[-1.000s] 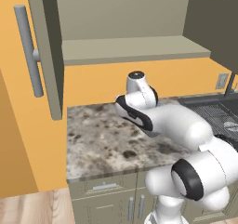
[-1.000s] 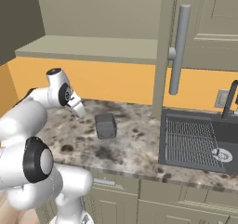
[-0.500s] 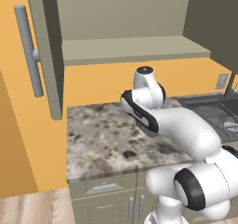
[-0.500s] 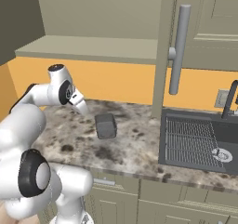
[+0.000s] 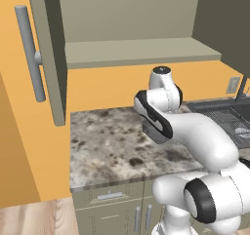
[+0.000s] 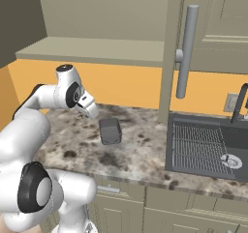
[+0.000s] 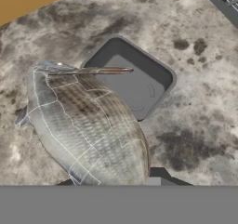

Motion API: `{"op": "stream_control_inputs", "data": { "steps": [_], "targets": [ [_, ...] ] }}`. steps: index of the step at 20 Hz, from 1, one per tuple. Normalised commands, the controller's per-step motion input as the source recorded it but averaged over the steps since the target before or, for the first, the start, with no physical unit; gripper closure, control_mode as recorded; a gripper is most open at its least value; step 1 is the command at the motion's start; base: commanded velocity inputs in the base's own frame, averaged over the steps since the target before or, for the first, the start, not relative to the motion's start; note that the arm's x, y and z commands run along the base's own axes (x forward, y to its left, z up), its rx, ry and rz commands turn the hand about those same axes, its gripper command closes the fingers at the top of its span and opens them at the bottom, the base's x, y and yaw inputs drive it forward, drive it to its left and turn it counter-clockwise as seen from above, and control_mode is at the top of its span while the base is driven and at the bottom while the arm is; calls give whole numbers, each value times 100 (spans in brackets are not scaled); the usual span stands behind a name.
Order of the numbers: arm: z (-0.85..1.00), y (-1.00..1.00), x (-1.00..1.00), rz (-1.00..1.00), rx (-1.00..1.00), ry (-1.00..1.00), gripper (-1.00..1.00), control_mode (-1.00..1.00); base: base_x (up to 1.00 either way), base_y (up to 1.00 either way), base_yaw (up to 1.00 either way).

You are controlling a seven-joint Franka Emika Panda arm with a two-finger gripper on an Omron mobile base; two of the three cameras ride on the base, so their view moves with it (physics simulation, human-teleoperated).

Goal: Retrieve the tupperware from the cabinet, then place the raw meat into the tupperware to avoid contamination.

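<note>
Swung rightward since before, fingers [image 7: 139, 183] grip a scaly silver fish [image 7: 88, 125] beside the smoky rounded tupperware [image 7: 130, 81].

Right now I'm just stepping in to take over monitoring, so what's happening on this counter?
The arm is carrying the raw meat, a whole fish, in its end effector. The hand view shows the fish close under the camera and overlapping the near corner of the tub, so it is held up over the counter beside the tub. The tub stands on the counter and looks empty. The cabinet above is open. The fish is not yet in the tub.
</note>
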Motion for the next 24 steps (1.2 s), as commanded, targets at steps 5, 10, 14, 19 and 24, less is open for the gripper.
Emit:
{"op": "stream_control_inputs", "data": {
  "steps": [5, 10, 14, 19, 24],
  "targets": [
    [4, -15, -1, 10, -3, 0, 100, -100, 0, 0, 0],
    [-6, -28, 0, 15, -6, 2, 100, -100, 0, 0, 0],
    [-12, -34, 0, 15, -7, 5, 100, -100, 0, 0, 0],
    [-24, -27, 0, 16, -4, 7, 100, -100, 0, 0, 0],
    [-32, -4, 0, 14, 0, 7, 100, -100, 0, 0, 0]
  ]
}}
